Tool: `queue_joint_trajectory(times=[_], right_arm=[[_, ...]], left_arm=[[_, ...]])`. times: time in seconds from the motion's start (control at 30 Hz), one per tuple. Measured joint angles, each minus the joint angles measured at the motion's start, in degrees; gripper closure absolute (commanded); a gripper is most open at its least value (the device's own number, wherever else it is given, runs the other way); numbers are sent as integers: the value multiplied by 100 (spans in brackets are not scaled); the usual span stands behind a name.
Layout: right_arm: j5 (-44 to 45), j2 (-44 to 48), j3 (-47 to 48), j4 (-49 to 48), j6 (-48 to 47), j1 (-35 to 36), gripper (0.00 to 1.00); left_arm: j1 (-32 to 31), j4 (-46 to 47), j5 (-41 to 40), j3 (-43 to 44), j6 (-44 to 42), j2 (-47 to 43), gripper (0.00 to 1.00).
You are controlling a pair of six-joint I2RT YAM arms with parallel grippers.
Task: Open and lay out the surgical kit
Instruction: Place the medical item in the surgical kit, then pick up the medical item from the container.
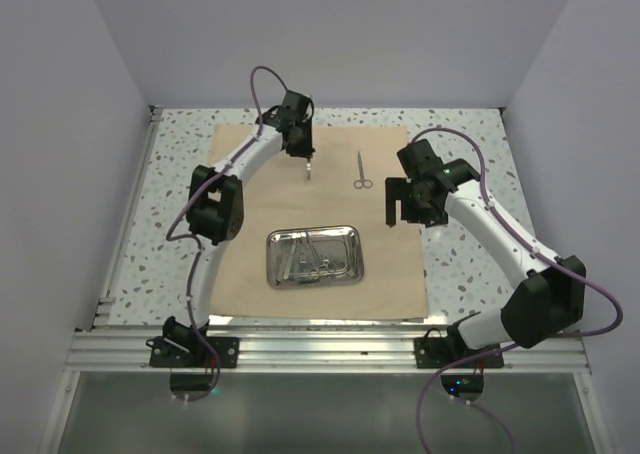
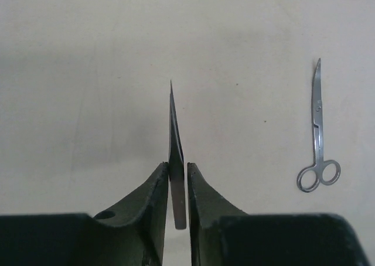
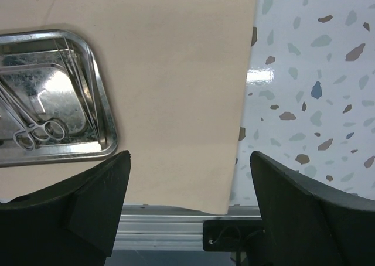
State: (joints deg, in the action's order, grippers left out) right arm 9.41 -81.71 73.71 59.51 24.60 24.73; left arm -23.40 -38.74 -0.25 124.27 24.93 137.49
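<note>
The tan cloth wrap [image 1: 250, 274] lies spread flat on the table. The steel tray [image 1: 352, 236] sits on its near middle and holds several slim forceps and scissors [image 1: 310, 261]. One pair of scissors [image 1: 361, 170] lies on the cloth at the far side; it also shows in the left wrist view [image 2: 317, 131]. My left gripper [image 1: 308, 162] is at the far middle, shut on slim metal tweezers [image 2: 174, 125] held tip-forward just above the cloth [image 2: 88, 72]. My right gripper [image 1: 403, 212] hovers open and empty over the cloth's right part [image 3: 176, 72], right of the tray [image 3: 101, 102].
The speckled white tabletop [image 1: 470, 264] surrounds the cloth. An aluminium rail [image 1: 330, 344] runs along the near edge, with both arm bases bolted to it. White walls enclose the left, right and far sides.
</note>
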Motion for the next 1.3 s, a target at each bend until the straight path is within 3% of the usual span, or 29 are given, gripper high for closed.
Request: queue_joint_trajectory(times=[0.13, 0.2, 0.43, 0.57, 0.77, 0.97, 1.3], right_arm=[[0, -2, 0, -2, 24, 0, 13], [-7, -2, -2, -4, 39, 0, 13], [-402, 24, -2, -223, 72, 94, 17], [-678, -68, 96, -505, 31, 710, 27], [-1152, -973, 437, -1060, 0, 1663, 46], [-1266, -2068, 595, -1305, -24, 1816, 54], [-1305, -3128, 1279, -1519, -20, 2194, 54]], left_arm=[[-24, 149, 203, 2, 98, 140, 16], [-26, 107, 210, 4, 144, 151, 13], [-31, -203, 37, -363, 216, -566, 15], [-70, -256, -225, -1635, 251, -2037, 16], [-111, -291, -544, -3451, 376, -3943, 17], [-111, -409, -684, -4249, 570, -4435, 19], [-111, -715, -896, -4666, 704, -5215, 20]])
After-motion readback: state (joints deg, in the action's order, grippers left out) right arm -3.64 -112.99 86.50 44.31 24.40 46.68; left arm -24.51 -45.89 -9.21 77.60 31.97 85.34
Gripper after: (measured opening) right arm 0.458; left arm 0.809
